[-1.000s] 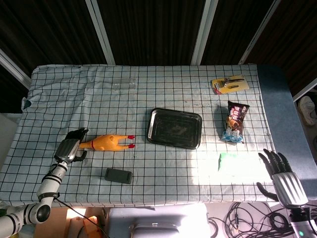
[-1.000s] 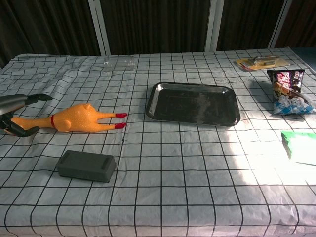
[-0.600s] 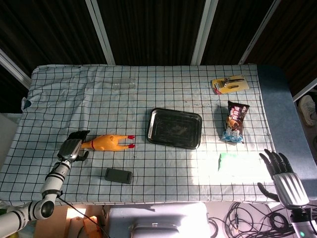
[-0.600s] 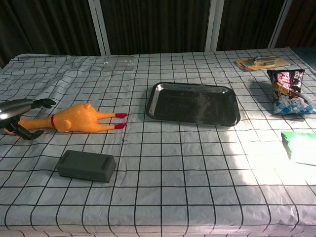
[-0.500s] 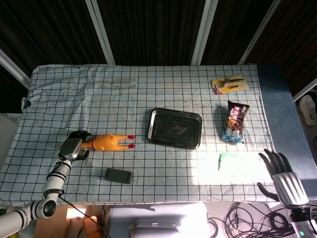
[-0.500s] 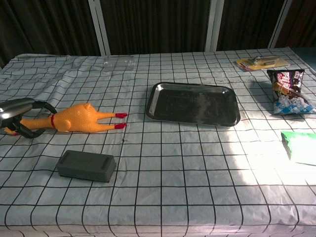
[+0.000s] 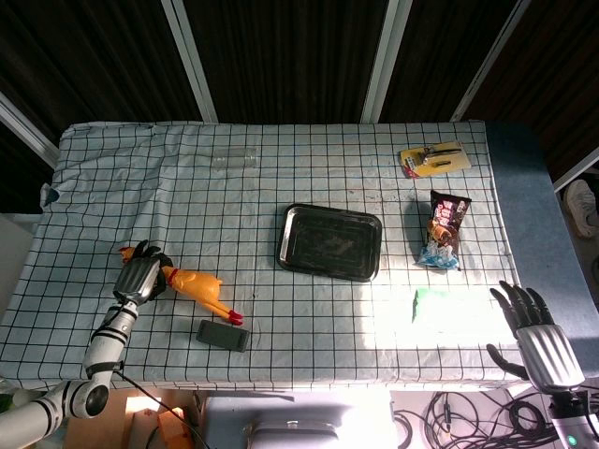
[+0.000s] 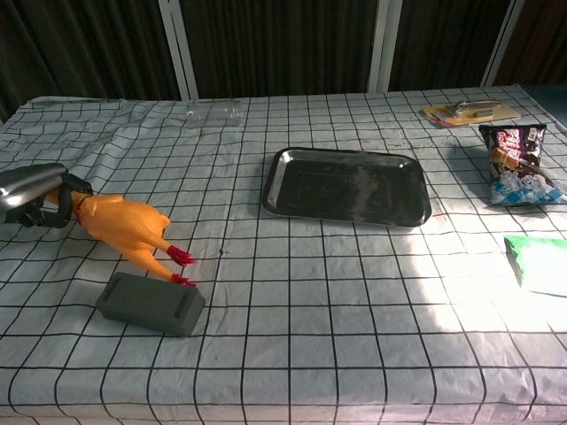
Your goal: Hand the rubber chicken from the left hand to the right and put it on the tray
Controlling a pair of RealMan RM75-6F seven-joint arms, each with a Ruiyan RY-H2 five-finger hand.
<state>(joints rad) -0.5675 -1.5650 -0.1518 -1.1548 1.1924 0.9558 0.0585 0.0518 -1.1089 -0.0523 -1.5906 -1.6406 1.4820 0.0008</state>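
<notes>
The rubber chicken (image 8: 124, 225) looks smooth and slightly glossy, beside a matt dark plastic-looking block (image 8: 151, 304). Right of them, the tray (image 8: 345, 189) is dull scuffed metal on a wrinkled checked cloth (image 8: 292, 336). The snack bag (image 8: 518, 165) right of the tray is shiny foil.

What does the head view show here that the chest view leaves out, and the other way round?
Only the head view shows the right hand, open off the table's near right corner, and the left forearm. Only the chest view shows from the side that the rubber chicken tilts, its red feet at the dark block. Both show the left hand gripping the chicken's neck end, the empty tray, the snack bag and the green packet.
</notes>
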